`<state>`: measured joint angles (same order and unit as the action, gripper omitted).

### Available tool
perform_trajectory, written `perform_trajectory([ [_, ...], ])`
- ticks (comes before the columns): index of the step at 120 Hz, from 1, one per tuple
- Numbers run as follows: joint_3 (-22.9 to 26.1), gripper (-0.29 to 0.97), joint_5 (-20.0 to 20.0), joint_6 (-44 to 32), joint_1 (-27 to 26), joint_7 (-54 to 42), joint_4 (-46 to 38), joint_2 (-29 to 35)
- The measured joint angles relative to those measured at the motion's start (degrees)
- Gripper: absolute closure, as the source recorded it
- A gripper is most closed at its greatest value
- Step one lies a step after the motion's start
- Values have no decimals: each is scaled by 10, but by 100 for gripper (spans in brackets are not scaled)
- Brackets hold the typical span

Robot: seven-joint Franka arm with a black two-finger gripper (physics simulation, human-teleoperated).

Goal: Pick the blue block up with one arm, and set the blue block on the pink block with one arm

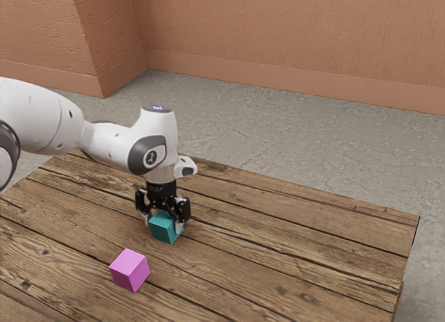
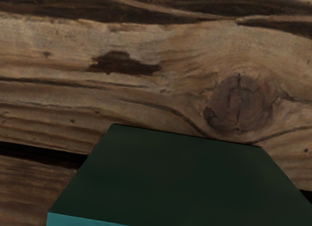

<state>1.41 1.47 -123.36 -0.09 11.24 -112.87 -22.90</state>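
Plank table (image 1: pixel 292 224), gripper (image 1: pixel 165 218) around blue block (image 1: pixel 165 231)

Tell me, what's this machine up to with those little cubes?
A white robot arm is reaching down onto a blue block that sits on a wooden table. The end of the arm is right over the block's top. Whether it has actually gripped the block is not clear from here. A pink block lies apart from it, nearer the camera, with nothing on top. The blue block is meant to go on the pink one, and that has not happened yet.
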Motion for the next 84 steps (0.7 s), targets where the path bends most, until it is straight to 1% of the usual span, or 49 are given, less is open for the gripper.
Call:
perform_trajectory([
  [12, 0, 14, 1, -4, 0, 5, 1, -1],
  [23, 0, 21, 1, -6, 0, 8, 1, -2],
  [45, 1, 22, 2, -9, 0, 15, 3, -3],
  [59, 1, 26, 3, -9, 0, 18, 1, 4],
  [74, 1, 27, 3, -9, 0, 20, -8, 24],
  [84, 1, 28, 4, -8, -1, 21, -30, 50],
])
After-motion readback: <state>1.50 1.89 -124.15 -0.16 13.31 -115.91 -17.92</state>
